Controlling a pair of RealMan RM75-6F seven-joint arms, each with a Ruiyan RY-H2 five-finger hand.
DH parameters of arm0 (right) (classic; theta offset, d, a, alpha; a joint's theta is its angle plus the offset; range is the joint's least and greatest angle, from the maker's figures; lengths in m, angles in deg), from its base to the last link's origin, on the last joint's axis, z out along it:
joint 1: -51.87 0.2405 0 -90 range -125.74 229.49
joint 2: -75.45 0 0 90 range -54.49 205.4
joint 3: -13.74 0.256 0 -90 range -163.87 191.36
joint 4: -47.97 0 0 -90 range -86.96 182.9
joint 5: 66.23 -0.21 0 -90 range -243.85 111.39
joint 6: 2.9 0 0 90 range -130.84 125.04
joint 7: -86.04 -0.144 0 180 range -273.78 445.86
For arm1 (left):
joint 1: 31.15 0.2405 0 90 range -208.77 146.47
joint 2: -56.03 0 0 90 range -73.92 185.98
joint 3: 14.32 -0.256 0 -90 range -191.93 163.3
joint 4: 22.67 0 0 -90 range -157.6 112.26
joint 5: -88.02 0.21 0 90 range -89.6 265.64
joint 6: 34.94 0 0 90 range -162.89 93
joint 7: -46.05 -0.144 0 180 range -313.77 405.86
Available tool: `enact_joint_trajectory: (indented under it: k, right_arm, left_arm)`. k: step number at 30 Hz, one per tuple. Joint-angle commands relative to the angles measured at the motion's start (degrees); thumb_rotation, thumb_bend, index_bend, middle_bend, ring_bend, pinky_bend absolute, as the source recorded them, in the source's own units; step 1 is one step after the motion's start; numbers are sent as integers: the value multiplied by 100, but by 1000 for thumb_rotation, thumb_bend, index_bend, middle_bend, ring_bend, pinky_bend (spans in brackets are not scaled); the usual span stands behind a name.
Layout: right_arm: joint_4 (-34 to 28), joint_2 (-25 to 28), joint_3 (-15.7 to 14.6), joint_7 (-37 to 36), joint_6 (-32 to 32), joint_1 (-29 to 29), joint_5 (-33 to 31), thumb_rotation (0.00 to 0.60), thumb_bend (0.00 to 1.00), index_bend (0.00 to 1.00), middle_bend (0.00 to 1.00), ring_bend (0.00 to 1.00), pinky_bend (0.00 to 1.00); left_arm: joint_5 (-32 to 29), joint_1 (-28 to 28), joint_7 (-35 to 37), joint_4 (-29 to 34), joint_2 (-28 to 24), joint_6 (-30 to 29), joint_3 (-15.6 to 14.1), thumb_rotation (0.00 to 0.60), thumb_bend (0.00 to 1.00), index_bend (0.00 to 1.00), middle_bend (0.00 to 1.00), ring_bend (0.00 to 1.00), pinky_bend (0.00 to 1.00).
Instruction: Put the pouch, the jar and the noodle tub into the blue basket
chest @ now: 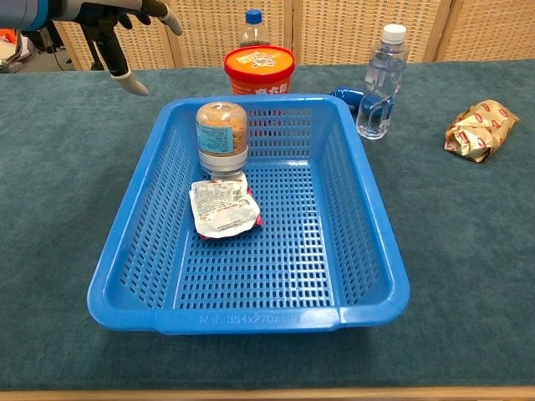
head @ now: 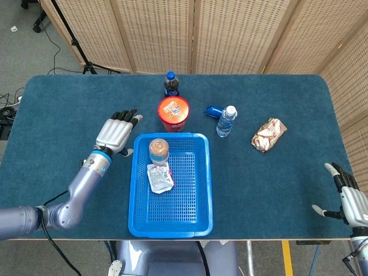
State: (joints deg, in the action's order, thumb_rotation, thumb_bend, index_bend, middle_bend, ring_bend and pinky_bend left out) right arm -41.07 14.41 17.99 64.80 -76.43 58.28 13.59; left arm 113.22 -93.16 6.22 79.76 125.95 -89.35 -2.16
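The blue basket [head: 202,195] is seen on the near middle of the counter [head: 276,172]. Inside it, at the far left, the jar [chest: 222,138] stands upright, and the pouch [chest: 222,207] lies flat just near of it, touching its base. The noodle tub [head: 173,112] stands on the counter just beyond the basket's far rim, outside it.

The left hand [head: 115,133] is held to the left of the basket, clear of its rim, with the fingers spread and nothing gripped. The right hand [head: 345,195] is seen at the near right edge of the counter, well apart from everything, fingers apart and holding nothing.

A dark soda bottle [head: 171,84] stands beyond the tub. A clear water bottle [chest: 378,82] stands to the right of the tub, with a small blue object [head: 213,110] lying beside it. A crumpled snack wrapper [chest: 478,129] lies further right.
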Motion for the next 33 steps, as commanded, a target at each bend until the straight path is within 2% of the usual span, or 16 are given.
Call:
enact_joint_trajectory:
  k: [1, 6, 18, 24, 33]
  right_arm:
    - [53, -21, -1, -49, 71, 28, -29, 600, 149, 0, 0, 0, 0]
    - [302, -108, 16, -281, 352, 119, -156, 600, 155, 0, 0, 0, 0]
    - [801, -292, 56, -714, 920, 292, -400, 600, 156, 0, 0, 0, 0]
    - [968, -346, 69, -920, 1026, 324, -405, 600, 156, 0, 0, 0, 0]
    - [1109, -389, 76, -1121, 1064, 328, -375, 600, 156, 0, 0, 0, 0]
  left_arm:
    - [-413, -305, -150, -416, 15, 377, -2, 600, 184, 0, 0, 0, 76]
    - [-951, -946, -279, -1730, 594, 1103, 35, 600, 179, 0, 0, 0, 48]
    - [-1274, -1918, -198, -4063, 1665, 2390, -101, 600, 174, 0, 0, 0, 32]
    - [-1343, -2218, -82, -4792, 2029, 2855, -249, 600, 169, 0, 0, 0, 31]
    - [-1418, -2536, 158, -5522, 2381, 3346, -567, 600, 123, 0, 0, 0, 12]
